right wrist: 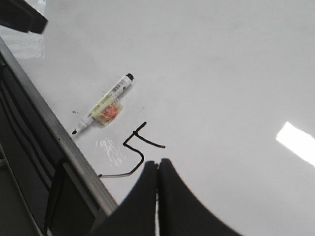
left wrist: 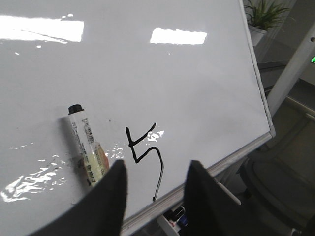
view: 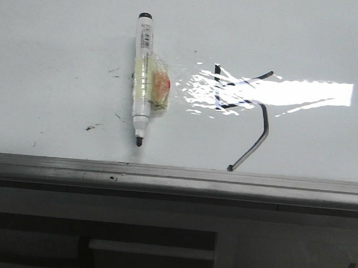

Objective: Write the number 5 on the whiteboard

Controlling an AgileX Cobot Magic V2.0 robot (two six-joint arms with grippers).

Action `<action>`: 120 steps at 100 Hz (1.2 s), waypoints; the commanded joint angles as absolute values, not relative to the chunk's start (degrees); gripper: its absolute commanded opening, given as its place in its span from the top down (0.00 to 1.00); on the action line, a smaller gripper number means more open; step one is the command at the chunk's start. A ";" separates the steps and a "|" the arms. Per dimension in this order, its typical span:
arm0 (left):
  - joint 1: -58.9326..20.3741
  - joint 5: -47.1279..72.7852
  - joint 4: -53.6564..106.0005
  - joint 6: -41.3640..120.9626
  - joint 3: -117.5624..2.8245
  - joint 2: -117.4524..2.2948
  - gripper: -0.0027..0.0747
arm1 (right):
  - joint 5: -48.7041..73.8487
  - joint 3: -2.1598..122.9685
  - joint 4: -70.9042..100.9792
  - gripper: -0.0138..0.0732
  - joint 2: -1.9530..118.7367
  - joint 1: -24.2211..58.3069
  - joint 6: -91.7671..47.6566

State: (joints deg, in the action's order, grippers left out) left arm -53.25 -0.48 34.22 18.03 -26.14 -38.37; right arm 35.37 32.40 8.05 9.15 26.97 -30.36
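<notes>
The number 5 [view: 243, 107] is drawn in thin black strokes on the whiteboard [view: 64, 38], its long tail ending near the grey edge rail [view: 165, 172]. It also shows in the left wrist view [left wrist: 145, 152] and the right wrist view [right wrist: 138, 147]. A white marker [view: 143, 78] with a yellow-orange label lies uncapped on the board to the left of the 5. My left gripper [left wrist: 155, 172] is open and empty above the board's edge, near the 5's tail. My right gripper [right wrist: 158, 164] is shut and empty above the board beside the 5. Neither gripper shows in the front view.
Small black specks and smudges [view: 95, 127] dot the board left of the marker. Bright glare [view: 289, 92] crosses the 5. Below the rail is a grey frame with dark gaps [view: 149, 246]. A plant [left wrist: 266, 14] and a white post [left wrist: 290, 73] stand beyond the board's corner.
</notes>
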 commanded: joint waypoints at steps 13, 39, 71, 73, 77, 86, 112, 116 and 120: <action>-53.16 -3.34 30.12 18.16 -22.20 -31.38 0.99 | 32.22 28.67 6.78 0.91 1.10 26.66 -29.14; -53.16 -2.99 30.12 18.16 -21.27 -31.13 0.99 | 32.36 27.89 6.78 0.91 -0.14 26.66 -29.14; -53.16 -2.99 30.12 18.16 -21.27 -31.13 0.99 | 32.36 27.89 6.78 0.91 -0.14 26.66 -29.14; -53.16 -3.23 29.56 18.66 -21.27 -31.13 0.99 | 32.36 27.89 6.78 0.91 -0.14 26.66 -29.14; -52.69 -7.70 27.66 21.29 -20.68 -31.01 0.99 | 32.36 27.89 6.78 0.91 -0.14 26.66 -29.14; -52.36 -14.54 25.47 21.14 -18.78 -29.46 0.99 | 32.36 27.89 6.78 0.91 -0.14 26.66 -29.14; -42.43 -15.45 16.00 21.64 -9.92 -14.32 0.99 | 32.36 27.89 6.78 0.91 -0.14 26.66 -29.14; -40.06 -15.45 15.92 21.64 -7.86 -11.82 0.99 | 32.36 27.89 6.78 0.91 -0.14 26.66 -29.14; -36.67 -15.45 15.29 21.05 -5.97 -9.76 0.99 | 32.36 27.89 6.78 0.91 -0.14 26.66 -29.14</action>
State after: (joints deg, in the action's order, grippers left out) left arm -41.46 -11.21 16.51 21.56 -7.53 -12.77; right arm 36.58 26.68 7.17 -0.73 26.97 -29.41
